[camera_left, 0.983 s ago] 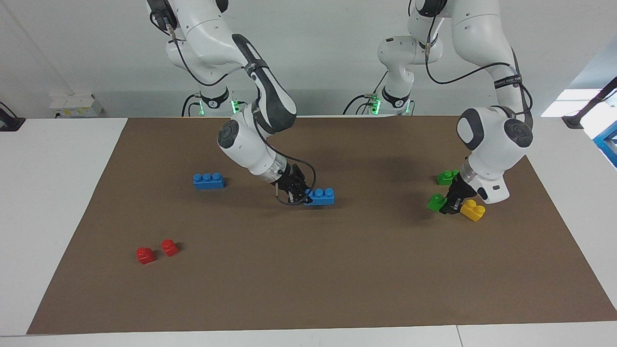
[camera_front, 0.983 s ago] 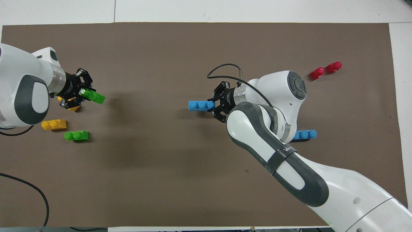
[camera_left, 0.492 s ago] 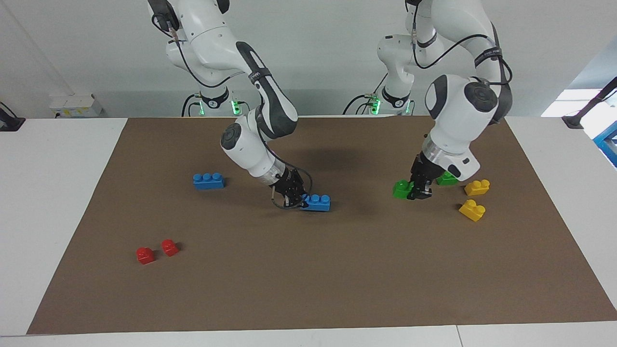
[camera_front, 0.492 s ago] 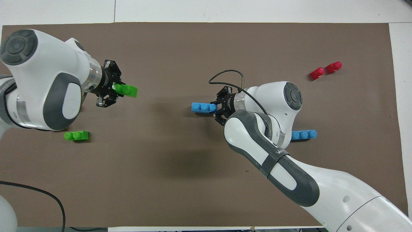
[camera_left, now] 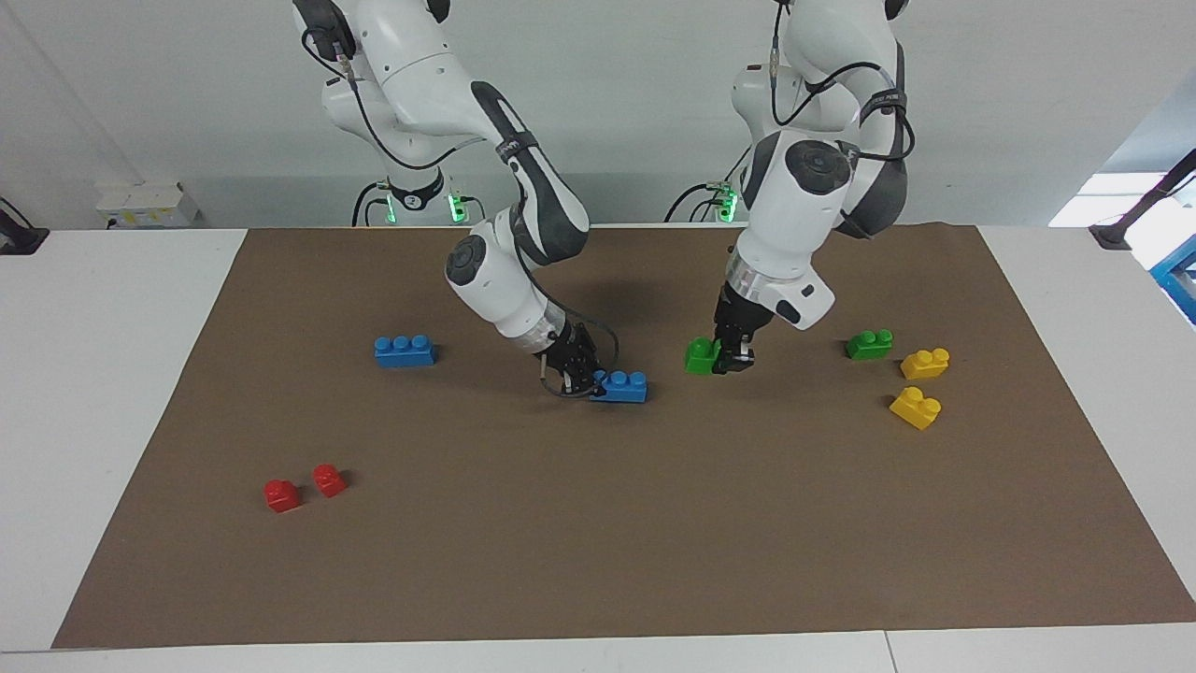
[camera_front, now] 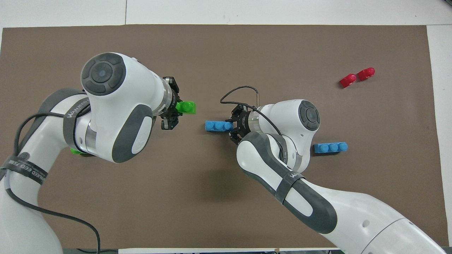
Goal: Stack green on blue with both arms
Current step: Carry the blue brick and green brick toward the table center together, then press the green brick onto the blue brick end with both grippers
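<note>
Left gripper (camera_left: 732,359) clamped on green brick (camera_left: 699,355), above the mat (camera_left: 598,523). Right gripper (camera_left: 581,374) closed on blue brick (camera_left: 621,385), near mid-table.

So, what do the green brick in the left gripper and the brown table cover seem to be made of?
Green brick, held by the left gripper: likely moulded plastic, with round studs and a uniform bright colour. Brown cover: looks like a matte paper or felt sheet, flat and without glare; which one is unclear.
</note>
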`<act>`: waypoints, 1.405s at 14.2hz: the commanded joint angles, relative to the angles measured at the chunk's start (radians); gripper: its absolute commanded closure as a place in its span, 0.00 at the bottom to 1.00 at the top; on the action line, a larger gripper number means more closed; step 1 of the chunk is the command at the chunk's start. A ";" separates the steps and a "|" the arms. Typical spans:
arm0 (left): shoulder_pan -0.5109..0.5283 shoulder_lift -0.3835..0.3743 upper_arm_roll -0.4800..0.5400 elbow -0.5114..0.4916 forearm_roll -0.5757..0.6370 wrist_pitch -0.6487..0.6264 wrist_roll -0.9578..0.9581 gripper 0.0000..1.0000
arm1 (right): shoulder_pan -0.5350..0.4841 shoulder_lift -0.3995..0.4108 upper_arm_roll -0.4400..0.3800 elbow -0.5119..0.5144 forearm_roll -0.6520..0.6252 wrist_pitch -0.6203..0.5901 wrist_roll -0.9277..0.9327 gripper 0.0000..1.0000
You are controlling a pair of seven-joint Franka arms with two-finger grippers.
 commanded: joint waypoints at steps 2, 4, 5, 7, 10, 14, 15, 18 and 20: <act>-0.090 0.012 0.017 -0.038 0.053 0.048 -0.160 1.00 | -0.001 -0.024 0.000 -0.052 0.024 0.021 -0.080 1.00; -0.123 0.015 0.017 -0.075 0.079 0.087 -0.250 1.00 | -0.001 -0.025 0.000 -0.063 0.024 0.021 -0.117 1.00; -0.133 0.016 0.017 -0.081 0.079 0.087 -0.255 1.00 | -0.001 -0.027 0.000 -0.064 0.024 0.021 -0.136 1.00; -0.138 0.039 0.017 -0.090 0.090 0.099 -0.277 1.00 | -0.001 -0.027 0.000 -0.069 0.024 0.021 -0.147 1.00; -0.138 0.046 0.017 -0.095 0.101 0.100 -0.288 1.00 | -0.001 -0.027 0.000 -0.069 0.031 0.021 -0.148 1.00; -0.123 0.046 0.015 -0.119 0.101 0.178 -0.280 1.00 | -0.001 -0.027 0.000 -0.067 0.034 0.021 -0.148 1.00; -0.123 0.046 0.015 -0.130 0.101 0.205 -0.280 1.00 | -0.001 -0.027 0.000 -0.067 0.036 0.021 -0.148 1.00; -0.134 0.047 0.017 -0.162 0.101 0.237 -0.284 1.00 | -0.001 -0.028 0.000 -0.067 0.037 0.021 -0.148 1.00; -0.138 0.052 0.015 -0.178 0.101 0.240 -0.292 1.00 | -0.001 -0.027 0.000 -0.067 0.037 0.021 -0.148 1.00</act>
